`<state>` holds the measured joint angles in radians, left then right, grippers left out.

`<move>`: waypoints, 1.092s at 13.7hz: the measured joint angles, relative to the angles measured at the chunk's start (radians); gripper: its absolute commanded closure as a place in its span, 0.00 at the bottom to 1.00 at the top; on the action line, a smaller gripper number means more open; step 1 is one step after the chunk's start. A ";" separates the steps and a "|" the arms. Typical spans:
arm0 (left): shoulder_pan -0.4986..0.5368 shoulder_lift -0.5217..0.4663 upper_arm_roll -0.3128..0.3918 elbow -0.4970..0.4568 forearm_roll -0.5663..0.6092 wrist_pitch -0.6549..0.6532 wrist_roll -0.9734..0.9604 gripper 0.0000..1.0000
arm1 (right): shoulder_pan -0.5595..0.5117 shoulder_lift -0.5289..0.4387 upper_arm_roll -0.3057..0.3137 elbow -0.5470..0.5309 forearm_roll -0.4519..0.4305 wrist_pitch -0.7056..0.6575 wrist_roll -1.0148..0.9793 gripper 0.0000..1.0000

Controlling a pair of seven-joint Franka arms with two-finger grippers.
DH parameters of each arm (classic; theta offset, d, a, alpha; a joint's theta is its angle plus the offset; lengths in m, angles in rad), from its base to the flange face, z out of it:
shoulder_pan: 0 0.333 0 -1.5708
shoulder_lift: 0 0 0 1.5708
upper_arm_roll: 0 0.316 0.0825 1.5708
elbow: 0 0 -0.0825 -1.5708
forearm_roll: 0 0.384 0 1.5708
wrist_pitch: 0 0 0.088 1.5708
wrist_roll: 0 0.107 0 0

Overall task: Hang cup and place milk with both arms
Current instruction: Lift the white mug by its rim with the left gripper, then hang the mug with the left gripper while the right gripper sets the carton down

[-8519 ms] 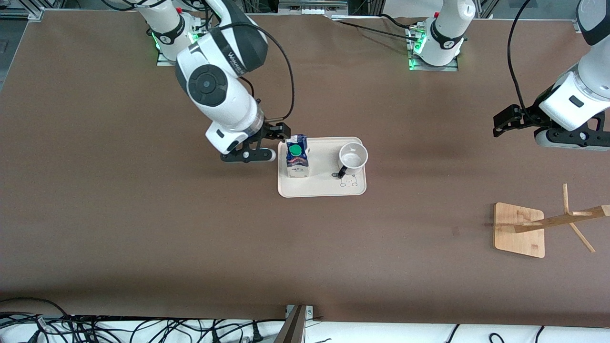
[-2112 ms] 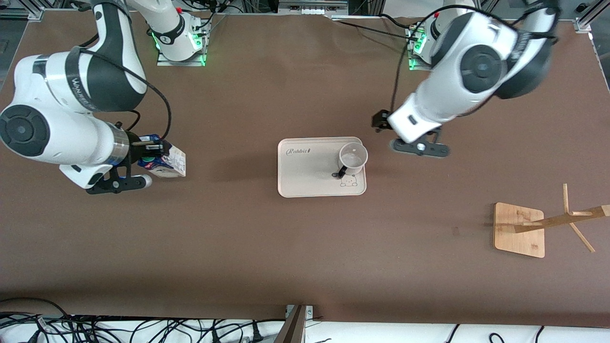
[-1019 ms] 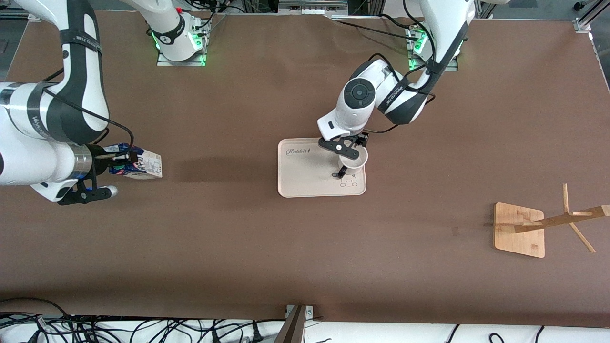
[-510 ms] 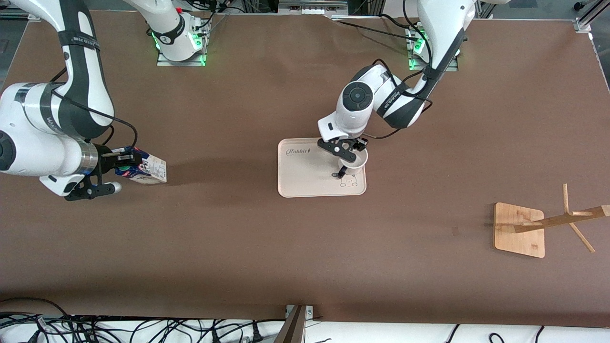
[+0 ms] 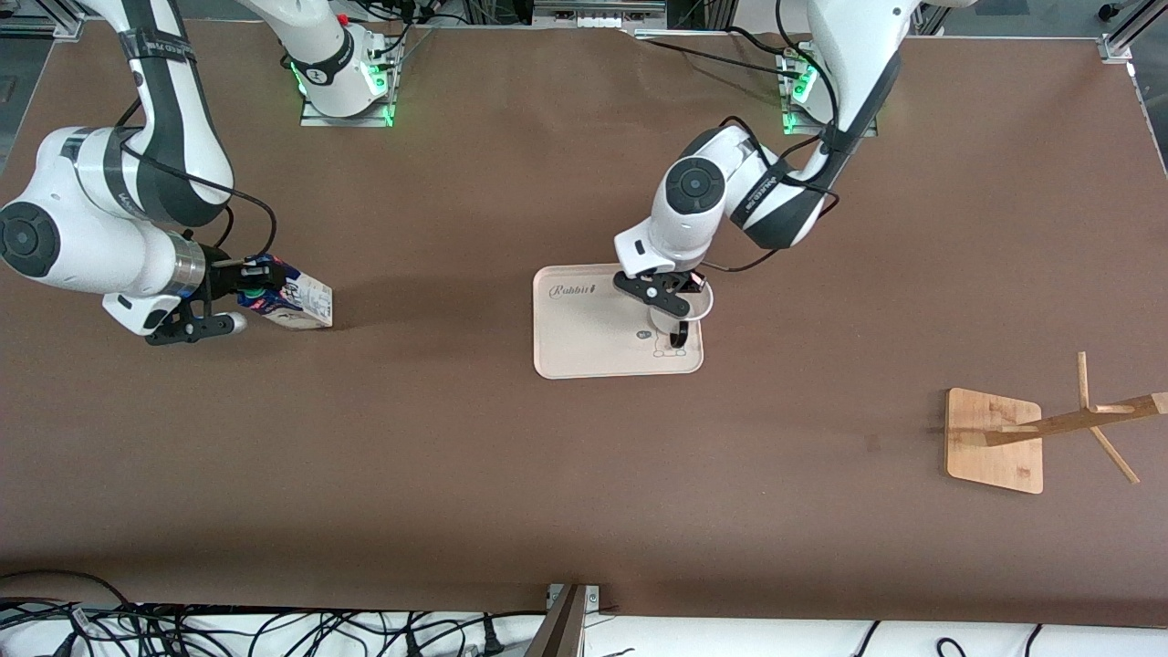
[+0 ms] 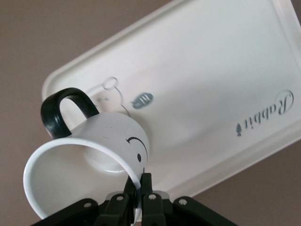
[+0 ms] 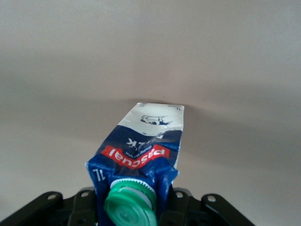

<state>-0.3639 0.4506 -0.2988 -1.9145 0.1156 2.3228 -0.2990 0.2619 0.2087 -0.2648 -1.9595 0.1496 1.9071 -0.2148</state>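
Observation:
The white cup [image 5: 682, 308] with its black handle [image 5: 679, 337] is tilted just above the cream tray [image 5: 584, 347]. My left gripper [image 5: 676, 297] is shut on the cup's rim; in the left wrist view its fingers [image 6: 146, 188] pinch the rim of the cup [image 6: 94, 160], with the handle [image 6: 59, 110] and part of the smiley face in sight. My right gripper [image 5: 239, 290] is shut on the top of the blue and white milk carton [image 5: 297, 304], held tilted low over the table toward the right arm's end. The right wrist view shows the milk carton [image 7: 141, 155] and its green cap [image 7: 129, 209].
A wooden cup rack with a square base [image 5: 995, 441] and slanted pegs [image 5: 1086, 420] stands toward the left arm's end, nearer the camera than the tray. Cables lie along the table edge nearest the camera.
The left gripper closed on the cup's rim and tipped and lifted it slightly, shifting the handle toward the left arm's end. The right gripper moved the milk carton well away from the tray.

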 measured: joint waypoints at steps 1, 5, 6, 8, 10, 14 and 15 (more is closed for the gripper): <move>0.022 -0.019 0.000 0.006 0.000 0.001 0.000 1.00 | -0.007 -0.009 0.006 -0.018 0.000 0.007 0.000 0.60; 0.153 -0.186 0.004 0.020 0.000 -0.035 -0.001 1.00 | -0.023 -0.014 0.015 -0.051 -0.001 0.023 0.000 0.60; 0.203 -0.235 0.008 0.022 0.001 -0.052 0.000 1.00 | -0.026 -0.014 0.015 -0.058 -0.001 0.034 0.000 0.60; 0.290 -0.305 0.038 0.030 0.001 -0.074 0.022 1.00 | -0.032 -0.014 0.016 -0.071 -0.001 0.052 -0.001 0.59; 0.341 -0.335 0.097 0.049 0.001 -0.106 0.123 1.00 | -0.037 -0.013 0.016 -0.078 -0.002 0.065 -0.001 0.45; 0.360 -0.337 0.241 0.080 -0.037 -0.134 0.303 1.00 | -0.057 -0.006 0.016 -0.084 -0.002 0.078 -0.001 0.00; 0.361 -0.337 0.273 0.086 -0.072 -0.137 0.365 1.00 | -0.062 -0.006 0.016 -0.084 -0.002 0.078 -0.001 0.00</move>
<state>-0.0026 0.1136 -0.0257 -1.8285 0.0436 2.1862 0.0659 0.2002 0.2032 -0.2485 -2.0433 0.1480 1.9854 -0.2156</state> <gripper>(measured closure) 0.930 0.163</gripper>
